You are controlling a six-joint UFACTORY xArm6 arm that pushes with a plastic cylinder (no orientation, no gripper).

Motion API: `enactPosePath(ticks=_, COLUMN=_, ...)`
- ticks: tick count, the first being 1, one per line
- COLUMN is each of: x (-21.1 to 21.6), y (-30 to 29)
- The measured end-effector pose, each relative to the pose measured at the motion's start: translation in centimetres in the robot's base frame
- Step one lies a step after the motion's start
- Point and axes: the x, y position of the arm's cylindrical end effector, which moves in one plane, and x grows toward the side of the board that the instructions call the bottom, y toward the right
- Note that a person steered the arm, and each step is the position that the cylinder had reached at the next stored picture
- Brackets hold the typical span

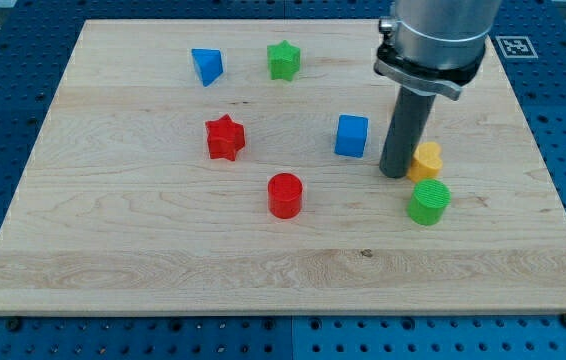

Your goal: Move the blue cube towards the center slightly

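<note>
The blue cube point(352, 136) sits on the wooden board point(163, 250), right of the middle. My tip point(395, 174) rests on the board just to the cube's right and a little lower, a small gap apart from it. The rod rises from there to the arm's grey body at the view's top right. A yellow block point(427, 160) lies right against the rod's right side, partly hidden by it.
A green cylinder point(429, 202) lies below the yellow block. A red cylinder point(285, 195) and a red star point(225, 137) lie left of the cube. A blue triangular block point(206, 66) and a green star point(283, 60) sit near the board's top.
</note>
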Motion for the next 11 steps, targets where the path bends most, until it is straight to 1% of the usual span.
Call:
enactPosePath(ticks=2, x=0.0, y=3.0)
enactPosePath(ticks=3, x=0.0, y=3.3)
enactPosePath(ticks=4, x=-0.3, y=1.9)
enactPosePath(ticks=5, x=-0.9, y=-1.7)
enactPosePath(ticks=6, x=-1.7, y=-2.8)
enactPosePath(ticks=7, x=-2.7, y=-3.4)
enactPosePath(ticks=8, x=-2.7, y=-4.7)
enactPosePath(ticks=10, x=-2.7, y=-5.2)
enactPosePath(ticks=11, x=-1.4, y=-5.0)
